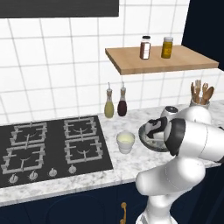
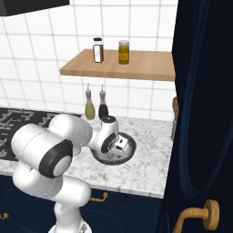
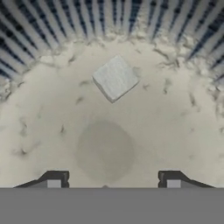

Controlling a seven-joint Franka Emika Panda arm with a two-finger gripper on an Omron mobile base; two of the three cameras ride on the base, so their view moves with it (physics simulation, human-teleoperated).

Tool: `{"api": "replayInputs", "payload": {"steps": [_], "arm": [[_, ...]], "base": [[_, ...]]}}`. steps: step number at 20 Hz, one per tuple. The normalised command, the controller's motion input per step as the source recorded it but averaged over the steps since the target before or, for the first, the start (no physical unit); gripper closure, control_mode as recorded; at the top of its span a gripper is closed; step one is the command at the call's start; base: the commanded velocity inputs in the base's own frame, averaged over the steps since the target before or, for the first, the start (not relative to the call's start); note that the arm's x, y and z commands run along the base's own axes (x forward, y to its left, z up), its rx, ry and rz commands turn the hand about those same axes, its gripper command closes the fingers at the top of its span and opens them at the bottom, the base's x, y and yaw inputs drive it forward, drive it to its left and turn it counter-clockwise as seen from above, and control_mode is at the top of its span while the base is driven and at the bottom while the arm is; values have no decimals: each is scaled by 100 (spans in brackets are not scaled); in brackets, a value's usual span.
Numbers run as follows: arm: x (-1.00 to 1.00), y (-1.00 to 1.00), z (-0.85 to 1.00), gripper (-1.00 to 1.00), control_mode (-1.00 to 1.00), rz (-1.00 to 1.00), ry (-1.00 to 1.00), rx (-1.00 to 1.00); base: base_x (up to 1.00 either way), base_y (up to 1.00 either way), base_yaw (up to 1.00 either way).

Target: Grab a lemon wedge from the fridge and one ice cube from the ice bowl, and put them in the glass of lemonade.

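Ice bowl (image 1: 146, 141) beside glass of lemonade (image 1: 125, 142), 2 bottles (image 1: 115, 103) behind.

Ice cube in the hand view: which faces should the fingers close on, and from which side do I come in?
Take the ice cube across two opposite flat sides, from straight above. It lies flat and alone on the ice bowl's pale floor, turned corner-on to the gripper, so probably roll the wrist to square up. The open fingertips sit short of it.

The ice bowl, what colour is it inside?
Pale sandy cream inside the ice bowl, with dark ribbed walls and one whitish-grey ice cube. The hand view shows it best.
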Motion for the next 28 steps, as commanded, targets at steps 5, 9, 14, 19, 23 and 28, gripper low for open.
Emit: {"api": "replayInputs", "payload": {"steps": [5,9,14,19,23,28], "arm": [[-5,1,-7,100,-100,0,0,0],[-31,1,0,100,-100,0,0,0],[-7,0,0,100,-100,0,0,0],[0,0,13,100,-100,0,-1,0],[-6,0,47,100,-100,0,-9,0],[-17,7,53,100,-100,0,-12,0]], "base": [[0,0,0],[0,0,0],[0,0,0],[0,0,0],[0,0,0],[0,0,0]]}}
